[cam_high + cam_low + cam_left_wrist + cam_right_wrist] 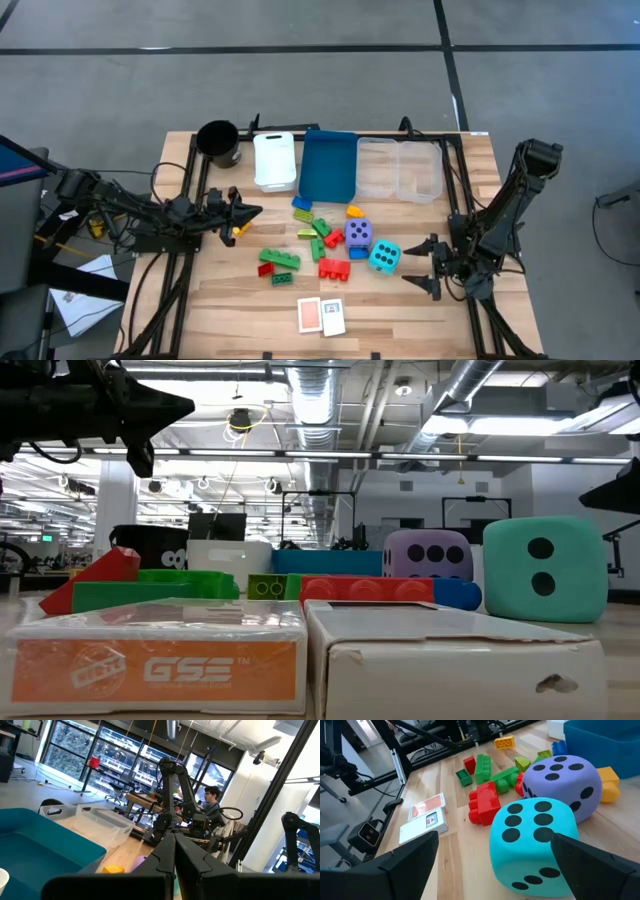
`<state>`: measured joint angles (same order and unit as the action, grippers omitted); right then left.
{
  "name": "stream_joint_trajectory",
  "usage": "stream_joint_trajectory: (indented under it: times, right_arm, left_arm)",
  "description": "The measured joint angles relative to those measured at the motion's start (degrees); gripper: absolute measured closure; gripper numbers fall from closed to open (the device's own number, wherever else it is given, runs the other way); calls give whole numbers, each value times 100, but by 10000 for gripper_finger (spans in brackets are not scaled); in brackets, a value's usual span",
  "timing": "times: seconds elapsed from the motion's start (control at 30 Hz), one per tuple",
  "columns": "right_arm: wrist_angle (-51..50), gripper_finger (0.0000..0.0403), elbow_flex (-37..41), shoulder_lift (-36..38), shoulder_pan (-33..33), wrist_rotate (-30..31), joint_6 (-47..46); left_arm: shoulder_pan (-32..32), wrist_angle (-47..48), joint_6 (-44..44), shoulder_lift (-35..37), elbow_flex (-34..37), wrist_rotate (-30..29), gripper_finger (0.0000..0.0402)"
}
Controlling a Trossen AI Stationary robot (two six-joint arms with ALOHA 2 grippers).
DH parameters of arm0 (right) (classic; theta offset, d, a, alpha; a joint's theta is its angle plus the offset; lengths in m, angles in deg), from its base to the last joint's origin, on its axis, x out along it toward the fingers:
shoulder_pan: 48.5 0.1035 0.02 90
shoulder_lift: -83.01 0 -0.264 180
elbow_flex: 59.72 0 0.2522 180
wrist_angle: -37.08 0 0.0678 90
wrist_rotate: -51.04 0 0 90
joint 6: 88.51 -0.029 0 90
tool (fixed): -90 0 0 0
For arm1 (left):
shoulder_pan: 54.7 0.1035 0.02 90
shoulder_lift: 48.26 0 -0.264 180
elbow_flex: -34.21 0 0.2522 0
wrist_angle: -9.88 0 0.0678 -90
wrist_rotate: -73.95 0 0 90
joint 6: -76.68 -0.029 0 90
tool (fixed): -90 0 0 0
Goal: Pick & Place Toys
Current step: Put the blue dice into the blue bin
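Wood-slat table [200, 300] under an open lab ceiling, bins and cup lined up at 12 o'clock, toys in a loose cluster at centre.

Right gripper [428, 266] sits at 3 o'clock of the pile, jaws wide, nothing held, lined up on the cyan die [532, 842]. In the right wrist view the die sits between the two fingers [405, 865], apart from both.

Left gripper [245, 212] is parked at 9 o'clock, fingers pinched shut, empty.

Handling, my read:
- Cyan die: looks like foam, light, squashy. Take it across two opposite flat faces at mid-height; corners will probably roll out. Needs nearly the full jaw span.
- Purple die [565, 782]: same stuff, touching or just beside the cyan one at its 11 o'clock. Lifting cyan may nudge it.
- Bricks [482, 802]: hard plastic, light, slick. Pinch the long sides, not the studs.
- Cards [320, 316]: flat at 6 o'clock, look like small boxed packs in the low view. Low profile, edge grip only.

Counts:
- Dice: 2
- Cards: 2
- Bricks: about 11 visible; several overlap, exact number unclear
- Bins: 4 (white [274, 160], blue [328, 165], two clear [400, 168])
- Cup [218, 142]: 1
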<state>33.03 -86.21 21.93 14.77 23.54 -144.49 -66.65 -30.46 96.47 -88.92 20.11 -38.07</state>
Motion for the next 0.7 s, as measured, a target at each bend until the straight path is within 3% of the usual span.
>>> stream_joint_trajectory:
  times: [0.33,0.7]
  right_arm:
    - [-128,21,1,0,-237,-595,-105]
    - [-485,21,-5,0,-1069,-1057,-104]
  left_arm:
    - [0,2,0,0,0,0,402]
    - [0,7,0,0,0,0,402]
